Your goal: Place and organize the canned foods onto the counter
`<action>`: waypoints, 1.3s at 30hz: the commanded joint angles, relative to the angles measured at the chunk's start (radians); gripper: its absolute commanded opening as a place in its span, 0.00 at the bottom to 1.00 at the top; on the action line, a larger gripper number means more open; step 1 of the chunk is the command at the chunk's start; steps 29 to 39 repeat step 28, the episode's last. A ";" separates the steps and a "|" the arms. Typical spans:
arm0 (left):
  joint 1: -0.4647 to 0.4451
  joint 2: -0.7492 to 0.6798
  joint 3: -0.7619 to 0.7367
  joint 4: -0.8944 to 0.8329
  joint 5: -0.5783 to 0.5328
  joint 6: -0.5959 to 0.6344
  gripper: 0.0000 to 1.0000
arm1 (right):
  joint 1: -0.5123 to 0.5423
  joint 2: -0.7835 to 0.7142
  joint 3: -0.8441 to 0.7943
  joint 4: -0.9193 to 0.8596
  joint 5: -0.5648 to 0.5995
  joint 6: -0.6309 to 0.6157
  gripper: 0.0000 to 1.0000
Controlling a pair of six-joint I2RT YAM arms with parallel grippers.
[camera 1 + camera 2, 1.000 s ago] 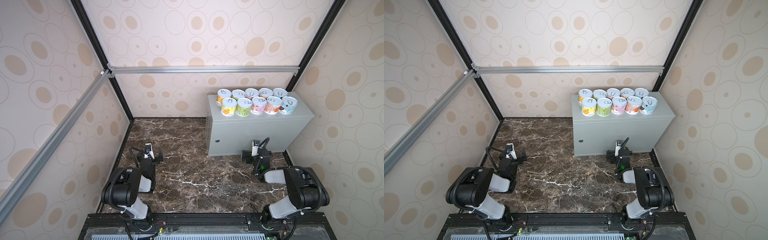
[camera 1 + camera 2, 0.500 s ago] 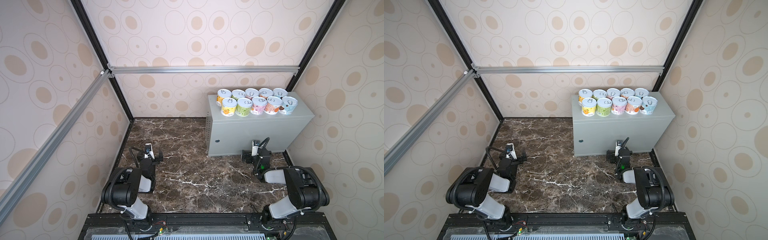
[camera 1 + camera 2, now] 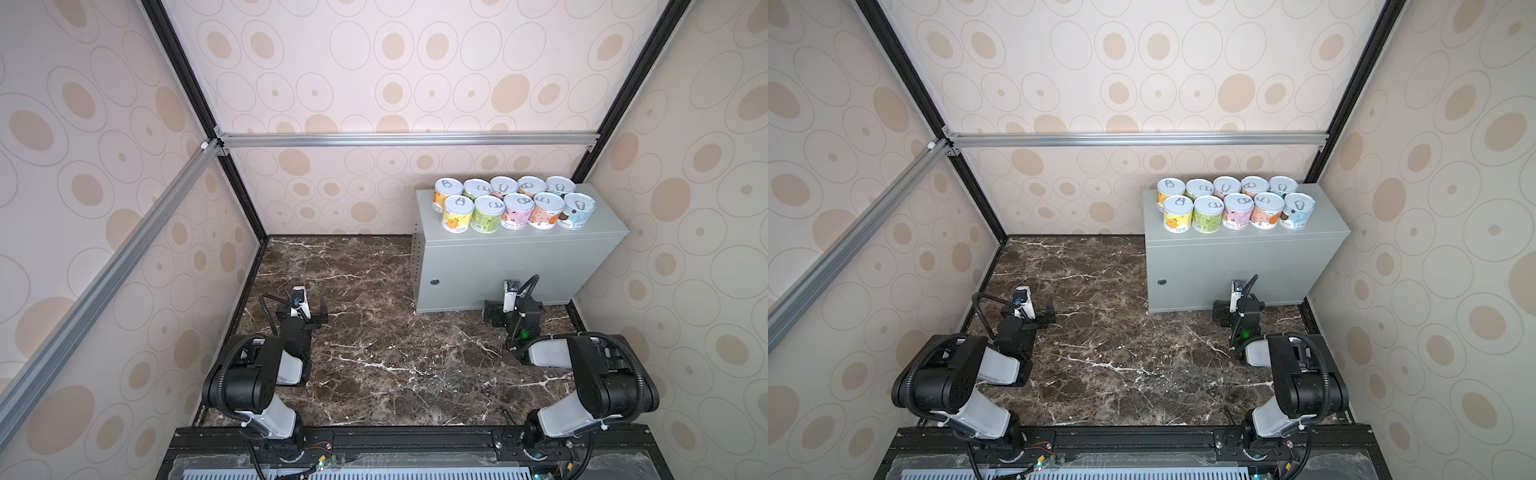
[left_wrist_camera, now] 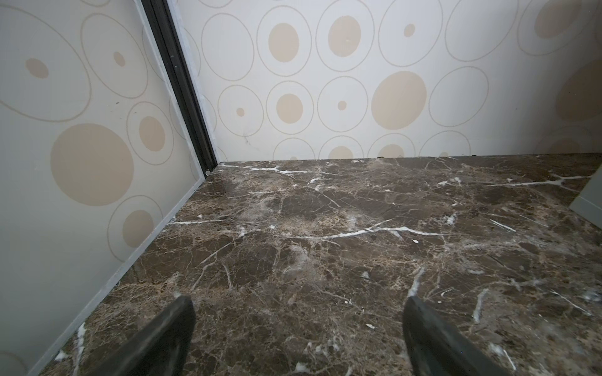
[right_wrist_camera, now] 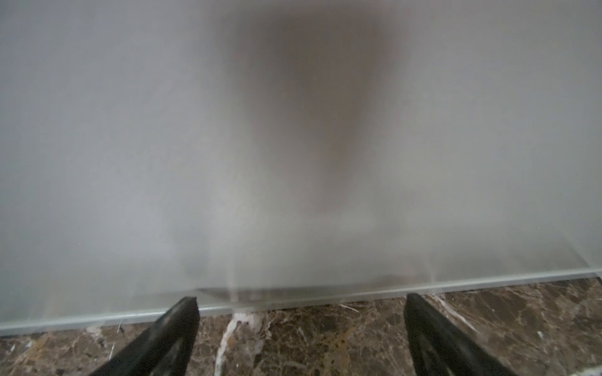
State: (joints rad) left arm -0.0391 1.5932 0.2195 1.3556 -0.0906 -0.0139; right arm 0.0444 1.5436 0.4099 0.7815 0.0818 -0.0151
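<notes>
Since nothing's moved, left end effector (image 4: 298,301) & right end effector (image 5: 301,299) stay apart, tins (image 3: 517,212) on counter (image 3: 519,270).

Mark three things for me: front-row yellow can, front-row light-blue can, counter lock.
front-row yellow can (image 3: 456,218): in a top view, on its paper label, below the lid.
front-row light-blue can (image 3: 573,219): in a top view, on its label.
counter lock (image 3: 434,281): in a top view, on the round lock face.

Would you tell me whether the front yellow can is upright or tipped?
Upright: the front yellow can stands on the counter, pull-tab lid facing up.
</notes>
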 commanded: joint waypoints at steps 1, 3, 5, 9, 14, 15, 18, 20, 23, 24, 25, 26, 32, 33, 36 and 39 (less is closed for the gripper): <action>0.004 -0.012 0.001 0.009 0.012 0.016 0.99 | -0.001 -0.006 0.017 0.000 -0.004 0.003 1.00; 0.004 -0.011 0.001 0.009 0.011 0.017 0.99 | -0.001 -0.006 0.017 0.000 -0.004 0.003 1.00; 0.004 -0.012 0.001 0.010 0.012 0.017 0.99 | -0.001 -0.005 0.016 0.001 -0.004 0.003 1.00; 0.004 -0.012 0.001 0.008 0.011 0.015 0.99 | 0.000 -0.005 0.016 0.000 -0.004 0.003 1.00; 0.004 -0.012 0.003 0.005 0.012 0.016 0.99 | -0.001 -0.005 0.018 0.000 -0.005 0.003 1.00; 0.004 -0.010 0.003 0.005 0.012 0.015 0.99 | 0.000 -0.006 0.018 0.001 -0.004 0.003 1.00; 0.004 -0.010 0.003 0.005 0.012 0.016 0.99 | 0.000 -0.006 0.016 0.001 -0.004 0.003 1.00; 0.004 -0.010 0.004 0.004 0.012 0.017 0.99 | 0.000 -0.005 0.016 0.001 -0.004 0.002 1.00; 0.004 -0.009 0.007 0.000 0.013 0.017 0.99 | -0.001 -0.006 0.015 0.001 -0.005 0.003 1.00; 0.004 -0.009 0.010 -0.005 0.015 0.015 0.99 | -0.001 -0.006 0.016 0.001 -0.004 0.003 1.00; 0.004 -0.008 0.011 -0.006 0.014 0.015 0.99 | 0.000 -0.006 0.015 0.000 -0.004 0.003 1.00; 0.004 -0.009 0.011 -0.005 0.014 0.015 0.99 | 0.000 -0.006 0.015 0.000 -0.004 0.003 1.00; 0.004 -0.012 0.005 0.002 0.014 0.014 0.99 | -0.001 -0.007 0.014 0.001 -0.003 0.002 1.00; 0.004 -0.012 0.005 0.002 0.014 0.014 0.99 | -0.001 -0.007 0.014 0.001 -0.003 0.002 1.00; 0.004 -0.012 0.005 0.002 0.014 0.014 0.99 | -0.001 -0.007 0.014 0.001 -0.003 0.002 1.00; 0.004 -0.012 0.005 0.002 0.014 0.014 0.99 | -0.001 -0.007 0.014 0.001 -0.003 0.002 1.00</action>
